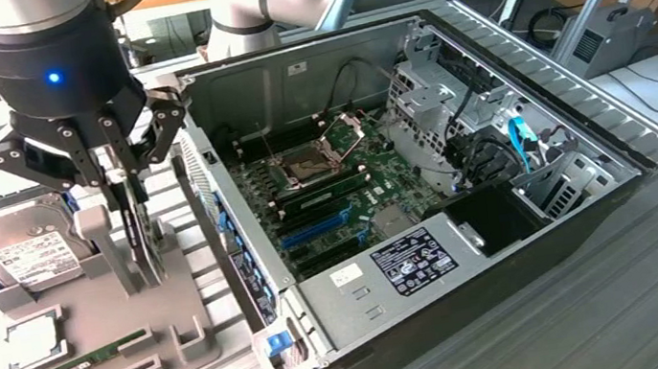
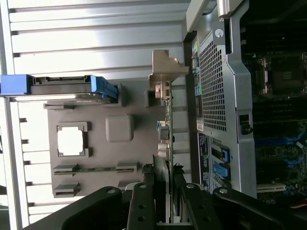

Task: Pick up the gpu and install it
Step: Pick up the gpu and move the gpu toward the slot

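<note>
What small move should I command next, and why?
Probably a short, straight lift. The gripper looks closed on the gpu, which stands on edge in the gray holder, close beside the computer case. Rising vertically should free it from the holder's posts without scraping the case.

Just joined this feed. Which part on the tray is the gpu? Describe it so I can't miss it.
A grey tray sits beside the open computer case, on the exterior view's left. The gpu stands on edge at the tray's case side, under the gripper. Unlike the hard drive and low RAM stick, it has a silver bracket.
</note>
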Controlling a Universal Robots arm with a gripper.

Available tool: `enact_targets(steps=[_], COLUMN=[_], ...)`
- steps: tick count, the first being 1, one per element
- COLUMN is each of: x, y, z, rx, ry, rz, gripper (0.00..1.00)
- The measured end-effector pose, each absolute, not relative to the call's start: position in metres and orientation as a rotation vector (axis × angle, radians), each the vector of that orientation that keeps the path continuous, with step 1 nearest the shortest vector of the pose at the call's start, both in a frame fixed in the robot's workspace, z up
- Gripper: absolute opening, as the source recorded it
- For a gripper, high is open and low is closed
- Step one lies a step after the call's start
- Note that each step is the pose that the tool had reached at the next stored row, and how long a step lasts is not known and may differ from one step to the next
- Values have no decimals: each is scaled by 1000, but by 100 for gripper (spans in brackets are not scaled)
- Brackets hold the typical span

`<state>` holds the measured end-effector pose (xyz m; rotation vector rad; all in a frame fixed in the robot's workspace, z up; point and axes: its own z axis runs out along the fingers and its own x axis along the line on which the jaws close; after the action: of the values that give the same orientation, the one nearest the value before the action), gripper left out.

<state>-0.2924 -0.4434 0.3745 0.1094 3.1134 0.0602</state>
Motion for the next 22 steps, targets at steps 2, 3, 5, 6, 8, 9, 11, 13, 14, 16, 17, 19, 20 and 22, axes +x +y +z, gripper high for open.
enact_targets(steps=[2,3,5,6,8,9,11,13,14,16,17,19,20,22], x=[-292,-292,-292,-292,-292,-292,-292,-292,-292,-292,-292,-292,-292,-292], y=[-443,-443,-443,-443,-443,-443,-443,-443,-443,-443,-443,-443,-443,-443], z=[377,377,379,381,383,383,385,386,386,387,388,389,389,390], rx=[109,109,109,109,109,109,109,109,110,109,109,109,109,109], ry=[3113,3113,3113,3113,3113,3113,3113,3113,3113,3113,3113,3113,3113,3113], rz=[60,60,60,60,60,60,60,60,60,60,60,60,60,60], gripper=[26,26,26,26,26,26,26,26,26,26,26,26,26,26])
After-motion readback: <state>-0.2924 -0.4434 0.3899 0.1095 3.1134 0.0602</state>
